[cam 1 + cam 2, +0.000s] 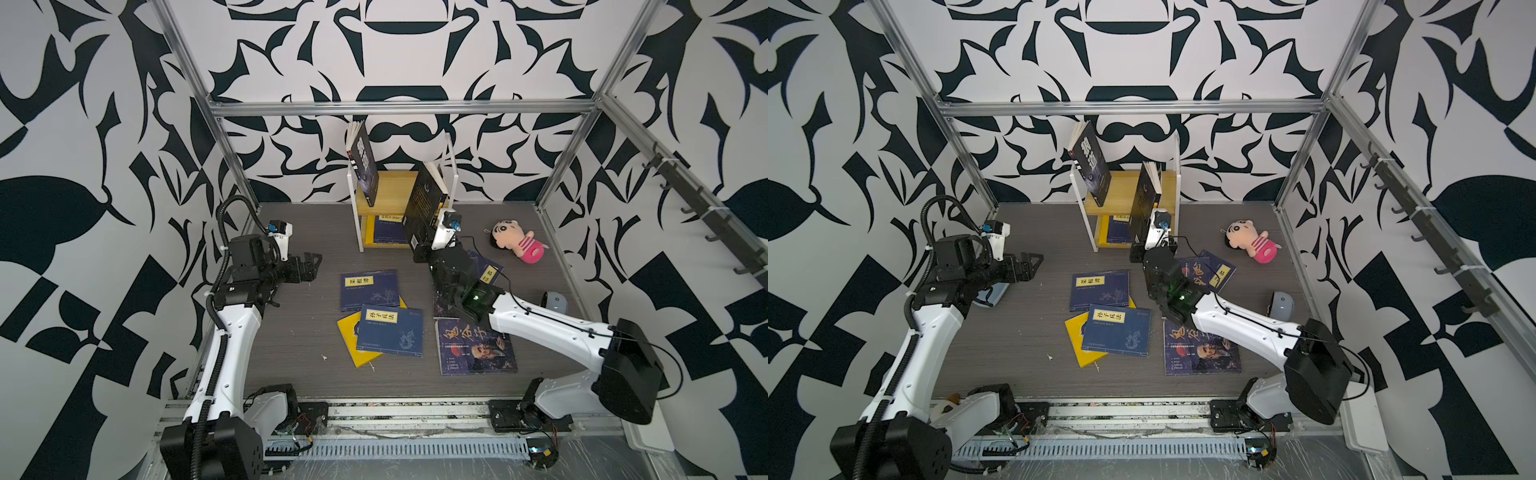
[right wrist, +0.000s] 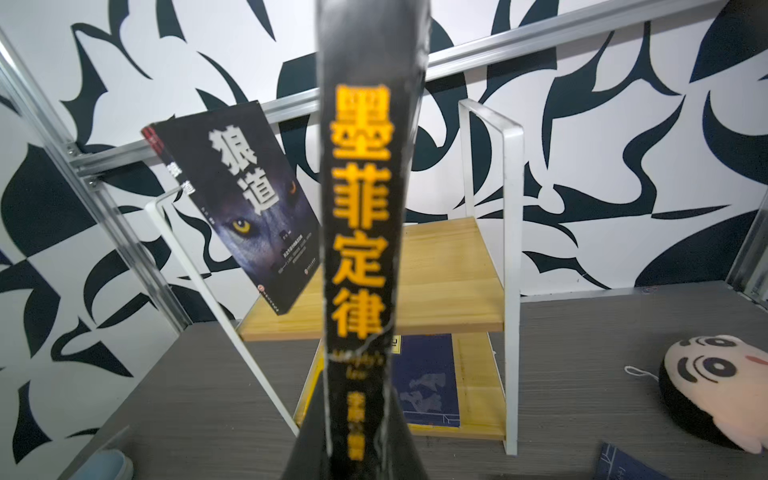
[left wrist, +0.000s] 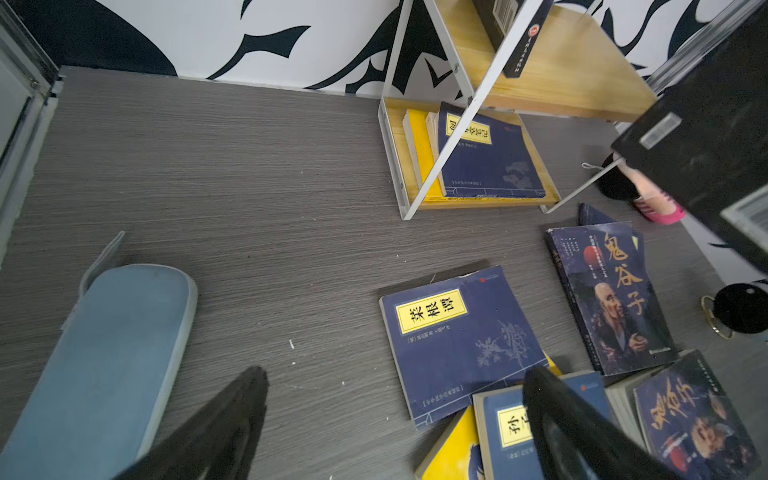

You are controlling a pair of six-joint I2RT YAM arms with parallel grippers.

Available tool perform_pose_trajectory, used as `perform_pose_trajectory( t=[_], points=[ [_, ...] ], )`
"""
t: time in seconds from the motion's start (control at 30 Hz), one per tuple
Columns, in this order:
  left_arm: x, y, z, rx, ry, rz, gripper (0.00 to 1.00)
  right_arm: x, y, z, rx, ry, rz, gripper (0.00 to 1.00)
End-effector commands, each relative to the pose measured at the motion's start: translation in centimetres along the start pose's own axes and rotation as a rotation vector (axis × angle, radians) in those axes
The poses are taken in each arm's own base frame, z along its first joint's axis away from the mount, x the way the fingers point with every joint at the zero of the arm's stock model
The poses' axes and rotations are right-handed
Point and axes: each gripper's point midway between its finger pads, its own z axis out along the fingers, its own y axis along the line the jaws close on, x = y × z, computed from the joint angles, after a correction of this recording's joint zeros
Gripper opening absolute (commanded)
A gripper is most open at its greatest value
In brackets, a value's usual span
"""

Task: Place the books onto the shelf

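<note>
Your right gripper [image 1: 420,250] clamps a black book [image 1: 426,203] upright.
Book is just before the shelf [image 1: 390,189]; your left gripper [image 1: 311,268] hangs wide apart, empty, above the table [image 1: 299,340].

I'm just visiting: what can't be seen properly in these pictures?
Yellow paperback: cover mostly under a navy yellow-labelled paperback, both top views.
Books on the lower yellow wooden shelf board: titles cut off by the upper board, top views.
Black book with orange spine lettering: lower small print blurred, right wrist view.
Grey-blue rounded object: cut off by the frame edge, left wrist view.
</note>
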Motion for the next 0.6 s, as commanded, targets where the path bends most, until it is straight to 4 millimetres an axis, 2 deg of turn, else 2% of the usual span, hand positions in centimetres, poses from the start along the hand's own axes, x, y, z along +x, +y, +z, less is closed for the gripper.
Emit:
perform_pose_trajectory(
  t=[0.0, 0.1, 0.27, 0.43, 0.57],
  points=[
    [0.7, 0.3, 0.0, -0.038, 0.021, 0.067, 1.00, -8.0, 2.0, 0.7, -0.048, -0.223, 0.178, 0.00],
    [0.7, 0.3, -0.1, -0.043, 0.020, 0.076, 1.00, -9.5, 3.2, 2.3, -0.059, -0.265, 0.160, 0.00],
    [0.8, -0.1, -0.2, -0.032, 0.020, 0.083, 0.99, -10.9, 4.7, 4.7, -0.020, -0.325, 0.086, 0.00],
    [1.1, -0.6, 0.3, -0.003, 0.027, 0.082, 0.99, -11.0, 6.0, 7.1, 0.031, -0.380, -0.038, 0.00],
    [1.2, -1.0, 0.4, 0.019, 0.025, 0.078, 0.99, -10.3, 6.7, 9.0, 0.042, -0.383, -0.067, 0.00]
  ],
)
